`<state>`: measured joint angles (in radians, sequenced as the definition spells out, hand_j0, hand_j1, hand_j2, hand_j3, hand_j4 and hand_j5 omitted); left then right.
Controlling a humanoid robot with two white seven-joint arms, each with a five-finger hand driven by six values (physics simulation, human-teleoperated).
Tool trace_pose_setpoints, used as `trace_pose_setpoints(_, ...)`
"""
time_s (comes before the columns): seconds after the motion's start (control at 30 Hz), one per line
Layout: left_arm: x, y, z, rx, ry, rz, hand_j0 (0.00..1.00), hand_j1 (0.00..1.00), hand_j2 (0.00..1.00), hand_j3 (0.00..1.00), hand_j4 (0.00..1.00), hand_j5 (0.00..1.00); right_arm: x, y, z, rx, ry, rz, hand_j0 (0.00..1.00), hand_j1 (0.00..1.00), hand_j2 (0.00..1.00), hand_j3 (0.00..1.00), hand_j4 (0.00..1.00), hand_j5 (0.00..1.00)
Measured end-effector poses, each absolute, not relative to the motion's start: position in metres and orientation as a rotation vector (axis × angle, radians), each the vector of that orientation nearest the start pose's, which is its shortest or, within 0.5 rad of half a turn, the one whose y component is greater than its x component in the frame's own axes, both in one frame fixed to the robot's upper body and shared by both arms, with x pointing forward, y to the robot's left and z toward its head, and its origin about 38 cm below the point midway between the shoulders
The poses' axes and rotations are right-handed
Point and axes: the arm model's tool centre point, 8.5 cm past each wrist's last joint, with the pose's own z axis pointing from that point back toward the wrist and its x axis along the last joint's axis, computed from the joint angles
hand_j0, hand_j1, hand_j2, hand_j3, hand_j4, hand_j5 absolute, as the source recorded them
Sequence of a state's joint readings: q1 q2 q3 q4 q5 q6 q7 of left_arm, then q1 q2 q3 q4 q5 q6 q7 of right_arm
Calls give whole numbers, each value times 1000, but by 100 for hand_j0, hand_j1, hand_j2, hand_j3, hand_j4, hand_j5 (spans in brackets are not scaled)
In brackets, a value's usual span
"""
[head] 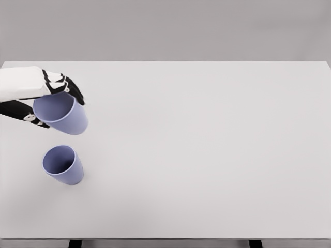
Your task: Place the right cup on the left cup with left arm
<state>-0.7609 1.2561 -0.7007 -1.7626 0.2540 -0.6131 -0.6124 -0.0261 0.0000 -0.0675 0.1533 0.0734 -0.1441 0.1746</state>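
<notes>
Now the left hand (39,95) holds one purple cup (62,113) above the table (207,155), its fingers (72,89) wrapped around the rim. This cup is tilted, mouth toward upper left, base toward lower right. The second cup (63,164) stands below it, apart.

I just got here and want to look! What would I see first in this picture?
First, the left robot hand at the far left, gripping a tilted purple cup. Just below it in the picture, a second purple cup stands on the white table, its mouth open toward the camera.
</notes>
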Motion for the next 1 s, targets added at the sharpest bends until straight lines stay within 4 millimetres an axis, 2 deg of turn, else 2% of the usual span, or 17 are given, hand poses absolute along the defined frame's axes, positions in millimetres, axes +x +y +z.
trace_pose_setpoints(0.2, 352, 350, 346, 143, -1536, -2027, 42, 42, 42, 42, 42, 42, -21, -253, -257, 98, -16, 7, 100, 100, 100, 100, 100, 100)
trace_pose_setpoints(0.37, 345, 365, 336, 133, -1458, -2016, 43, 43, 43, 43, 43, 43, -21, -253, -257, 99, -16, 7, 100, 100, 100, 100, 100, 100)
trace_pose_setpoints(0.7, 339, 374, 334, 126, -1423, -1994, 43, 43, 43, 43, 43, 43, -21, -253, -257, 99, -16, 7, 100, 100, 100, 100, 100, 100)
trace_pose_setpoints(0.87, 335, 379, 324, 94, -1390, -1977, 43, 43, 43, 43, 43, 43, -21, -253, -257, 99, -16, 7, 100, 100, 100, 100, 100, 100)
trace_pose_setpoints(1.0, 333, 382, 324, 99, -1376, -1977, 43, 43, 43, 43, 43, 43, -21, -253, -257, 99, -16, 7, 100, 100, 100, 100, 100, 100)
